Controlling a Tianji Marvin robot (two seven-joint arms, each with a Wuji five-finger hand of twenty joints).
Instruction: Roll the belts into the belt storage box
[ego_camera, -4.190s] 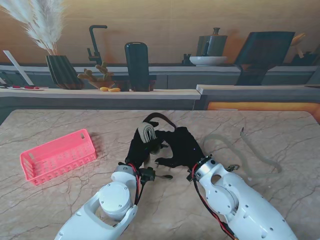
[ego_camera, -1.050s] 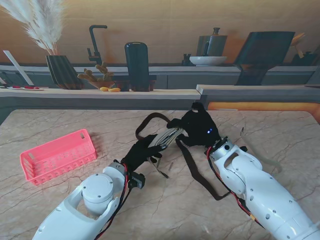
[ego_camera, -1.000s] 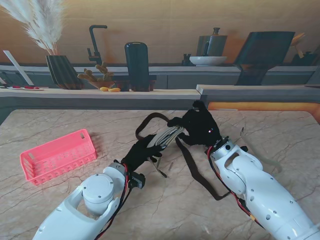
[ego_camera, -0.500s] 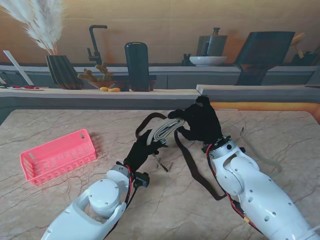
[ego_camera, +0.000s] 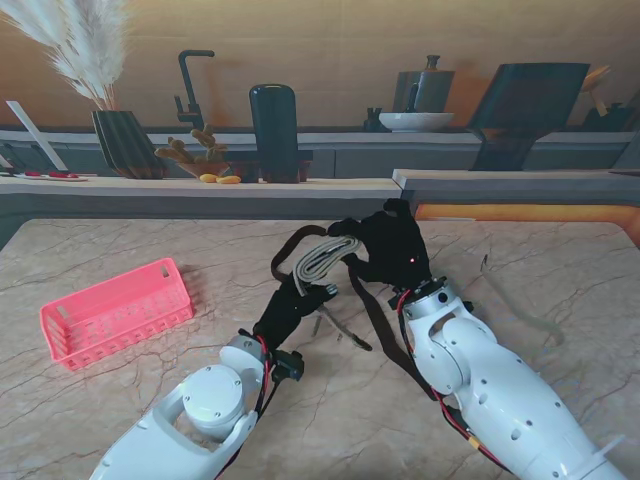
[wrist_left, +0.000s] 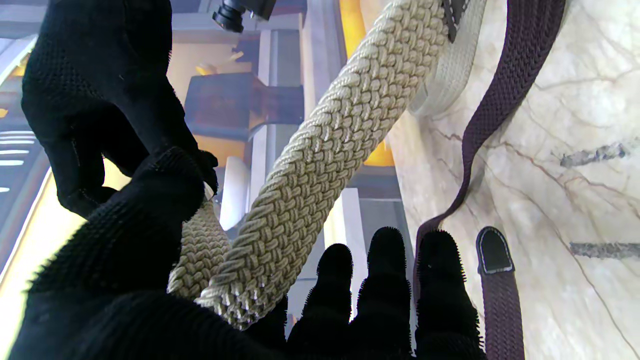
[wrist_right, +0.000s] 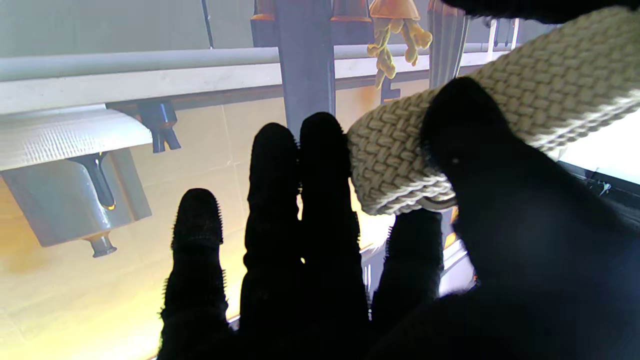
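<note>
Your left hand (ego_camera: 291, 305) and right hand (ego_camera: 392, 250) both grip the beige belt (ego_camera: 322, 259), lifted above the counter (ego_camera: 120, 400) mid-table. Dark belt (ego_camera: 378, 322) lies beneath. Pink box (ego_camera: 115, 310) sits well left.

Beige belt (ego_camera: 322, 259) now higher.

One camera sits high up and looks down at the whole surface (ego_camera: 120, 400) from far off. Two more ride on the wrists, very close, looking along the black fingers (wrist_left: 385, 280). All three see the same tan belt (ego_camera: 322, 259) in the middle.
</note>
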